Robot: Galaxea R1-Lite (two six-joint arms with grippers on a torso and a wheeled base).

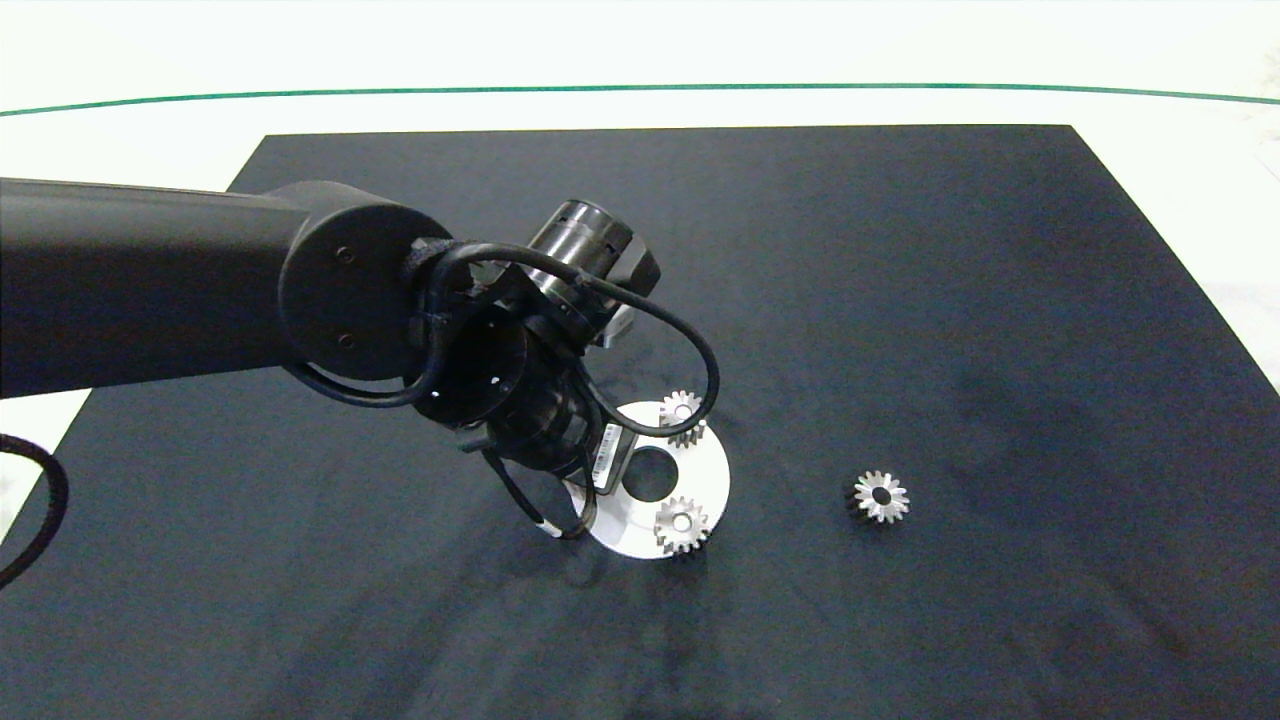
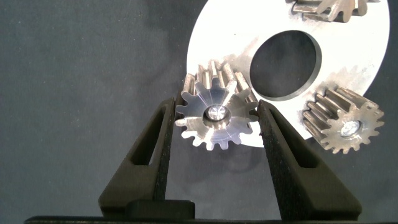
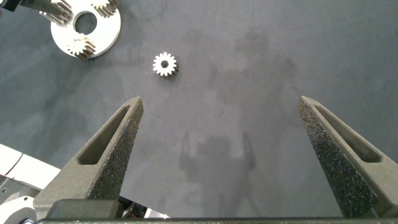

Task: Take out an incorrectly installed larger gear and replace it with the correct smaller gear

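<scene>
A round silver plate [image 2: 348, 50] lies on the black mat and carries three gears on pins. The larger gear [image 2: 216, 118] sits at the plate's edge, and my left gripper [image 2: 216, 106] is shut on it, one finger against each side of its teeth. In the head view the left arm [image 1: 450, 330] hides this gear and the gripper. The smaller gear [image 1: 880, 497] lies loose on the mat to the right of the plate [image 1: 700, 470]. My right gripper [image 3: 221, 106] hangs open high over the mat, far from the smaller gear [image 3: 165, 64].
Two more silver gears [image 1: 683, 408] [image 1: 681, 524] stand on the plate's far and near sides, around its centre hole [image 1: 650, 474]. The black mat [image 1: 900, 300] covers most of the white table, which has a green line [image 1: 640, 88] along the back.
</scene>
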